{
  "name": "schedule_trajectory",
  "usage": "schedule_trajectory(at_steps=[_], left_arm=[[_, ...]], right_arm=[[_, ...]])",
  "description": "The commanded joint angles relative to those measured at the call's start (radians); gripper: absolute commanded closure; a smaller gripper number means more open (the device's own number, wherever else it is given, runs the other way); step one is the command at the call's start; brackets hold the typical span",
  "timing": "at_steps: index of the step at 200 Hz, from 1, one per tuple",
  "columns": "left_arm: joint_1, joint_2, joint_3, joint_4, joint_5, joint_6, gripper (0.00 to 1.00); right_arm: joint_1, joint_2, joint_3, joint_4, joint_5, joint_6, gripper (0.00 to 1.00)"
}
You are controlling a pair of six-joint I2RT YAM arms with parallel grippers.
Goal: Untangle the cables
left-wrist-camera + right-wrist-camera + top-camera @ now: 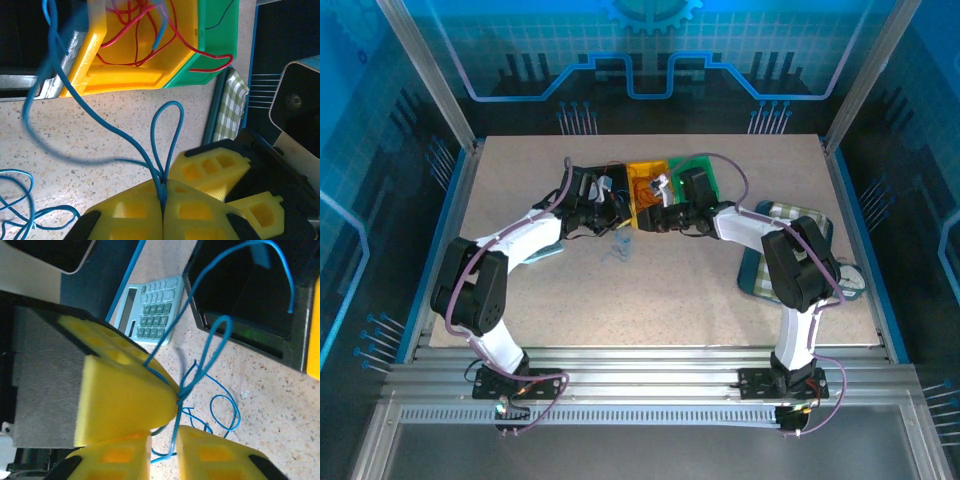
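Observation:
The blue cable (167,125) is pinched at a loop by my left gripper (163,195), whose yellow fingers are pressed together on it. Its slack lies in loose coils on the table (225,410) (620,246). My right gripper (164,437) is right beside the left one, jaws a little apart, with one blue strand running down through the gap. Both grippers meet just in front of the bins, left (618,210) and right (645,216). Red cables (135,45) lie in the yellow bin (125,77), one red end draped over the green bin's rim (215,65). A thin dark cable (222,17) lies in the green bin.
A black bin (250,300) stands left of the yellow one, with a blue cable end hanging in it. A pale calculator (150,310) lies on the table near the left arm. A checked cloth (231,102) on a dark tray (760,270) is at the right.

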Motion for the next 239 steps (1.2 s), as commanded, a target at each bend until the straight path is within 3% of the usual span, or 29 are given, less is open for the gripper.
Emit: schedule_trajectory(at_steps=[1,17,49,90,116,195,239], left_arm=[[0.003,-0.028,-0.013,0.024,0.023,-0.021,1.0],[0.003,-0.028,-0.013,0.021,0.02,-0.018,1.0],[0.003,-0.035,-0.019,0.007,0.009,-0.01,1.0],[0.011,-0.058,-0.042,-0.016,0.012,0.003,0.61],[0.024,-0.082,-0.068,-0.019,0.009,0.012,0.48],[0.025,-0.128,-0.16,-0.149,-0.081,0.203,0.46],[-0.051,-0.136,-0.192,-0.216,-0.172,0.278,0.44]], right_arm=[[0.007,-0.009,-0.019,0.042,-0.017,0.008,0.89],[0.003,-0.019,-0.03,0.043,-0.005,0.011,0.95],[-0.009,-0.031,-0.058,0.063,0.002,0.029,1.0],[-0.033,-0.063,-0.092,0.037,-0.009,0.019,1.0],[-0.052,-0.094,-0.115,-0.017,0.002,-0.008,1.0],[-0.061,-0.153,-0.129,-0.157,0.061,-0.076,1.0],[-0.076,-0.155,-0.119,-0.211,0.086,-0.067,1.0]])
